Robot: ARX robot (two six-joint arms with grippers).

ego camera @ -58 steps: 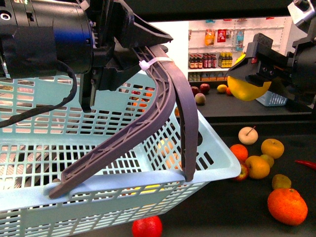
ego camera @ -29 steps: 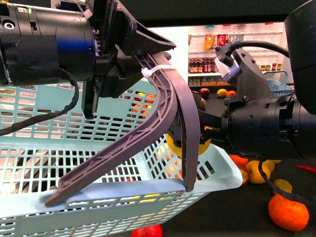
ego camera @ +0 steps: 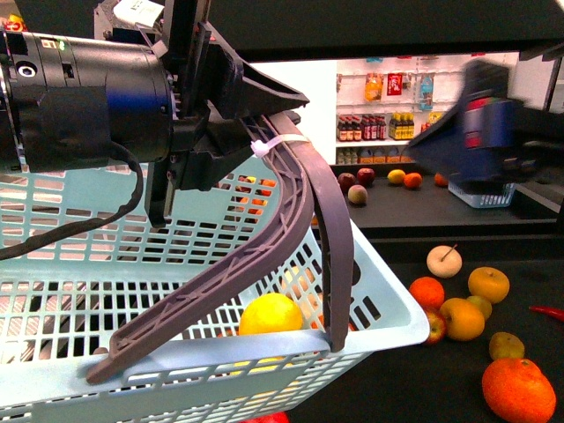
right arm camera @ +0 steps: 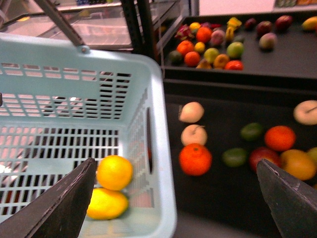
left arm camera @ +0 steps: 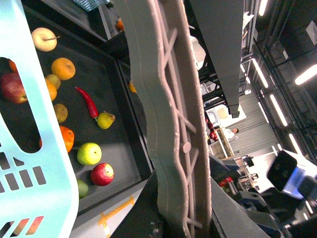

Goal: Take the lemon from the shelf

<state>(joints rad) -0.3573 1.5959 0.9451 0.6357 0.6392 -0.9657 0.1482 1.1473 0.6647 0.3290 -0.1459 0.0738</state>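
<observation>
The lemon (ego camera: 270,315) lies inside the pale blue basket (ego camera: 176,370), near its right front corner. In the right wrist view the lemon (right arm camera: 106,203) is a blurred yellow oval beside a rounder orange-yellow fruit (right arm camera: 114,172). My right gripper (right arm camera: 176,166) is open and holds nothing, hanging above the basket's corner and the black shelf tray (right arm camera: 233,124). From the front the right gripper (ego camera: 476,132) is a blur at the upper right, apart from the basket. My left gripper (ego camera: 256,106) is shut on the basket's grey handle (ego camera: 300,203), as the left wrist view also shows on the handle (left arm camera: 173,124).
Loose oranges (ego camera: 517,388), golden fruits (ego camera: 487,284) and apples lie on the shelf's lower tray (ego camera: 397,370) right of the basket. A red chili (left arm camera: 89,101) lies among them. More fruit sits on the upper tray (right arm camera: 237,84). White store shelves of bottles (ego camera: 379,106) stand behind.
The right gripper carried the lemon from the upper right to the basket, let it go and has drawn back up to the right. The lemon now rests in the basket.
</observation>
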